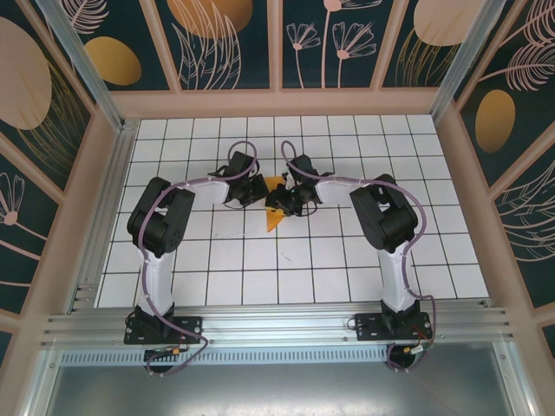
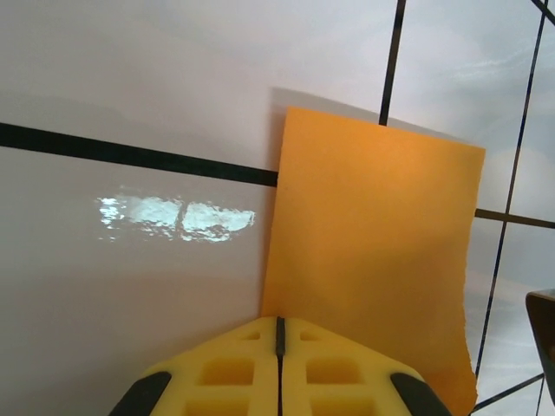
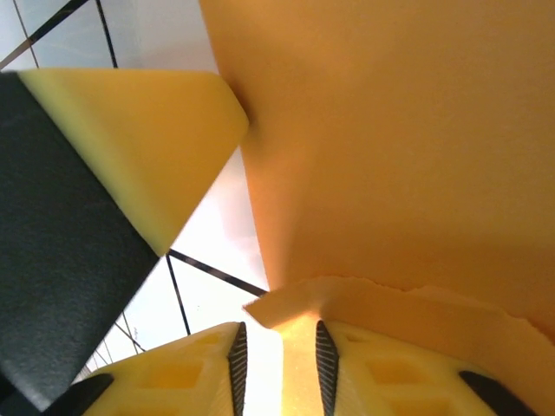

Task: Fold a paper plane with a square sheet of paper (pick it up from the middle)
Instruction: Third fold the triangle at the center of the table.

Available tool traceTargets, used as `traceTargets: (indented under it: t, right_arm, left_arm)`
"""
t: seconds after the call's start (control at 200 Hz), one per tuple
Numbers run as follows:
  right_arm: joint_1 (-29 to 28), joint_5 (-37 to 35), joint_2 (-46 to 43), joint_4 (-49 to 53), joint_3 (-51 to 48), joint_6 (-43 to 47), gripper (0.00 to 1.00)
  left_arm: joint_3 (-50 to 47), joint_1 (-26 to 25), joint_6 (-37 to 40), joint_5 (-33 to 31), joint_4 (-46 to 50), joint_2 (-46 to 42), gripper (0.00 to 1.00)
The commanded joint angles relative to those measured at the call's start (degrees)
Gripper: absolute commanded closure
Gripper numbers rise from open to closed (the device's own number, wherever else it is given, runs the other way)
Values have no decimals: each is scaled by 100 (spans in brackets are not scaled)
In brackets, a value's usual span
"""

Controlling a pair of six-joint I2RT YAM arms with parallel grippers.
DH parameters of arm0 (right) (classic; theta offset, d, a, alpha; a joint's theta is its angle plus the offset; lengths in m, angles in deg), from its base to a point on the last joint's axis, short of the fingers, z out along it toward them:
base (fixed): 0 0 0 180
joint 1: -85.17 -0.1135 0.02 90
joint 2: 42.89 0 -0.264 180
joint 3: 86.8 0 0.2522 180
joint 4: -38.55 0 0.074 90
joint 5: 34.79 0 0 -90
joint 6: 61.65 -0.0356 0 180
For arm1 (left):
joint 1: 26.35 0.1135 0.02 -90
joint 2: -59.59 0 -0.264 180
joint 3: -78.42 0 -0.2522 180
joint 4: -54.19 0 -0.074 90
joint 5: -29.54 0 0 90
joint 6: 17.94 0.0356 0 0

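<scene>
paper: sheet of paper [image 2: 373, 243], bright orange, partly folded, at mid-table between the two arms. Its shadow suggests it is lifted off the tiled table [image 1: 347, 260].
left gripper: [image 2: 279, 334] pads pressed together, just over the paper's near edge.
right gripper: [image 3: 279, 338] pads apart with a bright gap between them. The paper's ragged edge sits at the tips, unclamped.
handling: probably very light and floppy, creases and tears easily, slips on foam. Best taken at an edge or fold line with a light pinch.
top view: arms converging, orange tip pointing toward the bases, grips too small to read.
left wrist: flat face, straight edges.
right wrist: small turned-up flap at the edge, left gripper's finger just beside the paper.
</scene>
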Motion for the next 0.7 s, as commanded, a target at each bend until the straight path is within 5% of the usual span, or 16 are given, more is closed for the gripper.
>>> traceTargets:
  t: [0.0, 0.115, 0.28, 0.696]
  right_arm:
    - [11, -444, 114, 323, -24, 83, 63]
    - [16, -488, 100, 318, -46, 78, 63]
    - [13, -505, 92, 264, -57, 26, 79]
    - [1, -584, 140, 271, -145, 53, 99]
  left_arm:
    - [187, -43, -55, -80, 244, -464, 90]
    - [-156, 90, -267, -387, 139, -910, 90]
    - [-964, 239, -318, -611, 133, -1581, 90]
    - [-2197, -165, -408, 806, -606, -2211, 91]
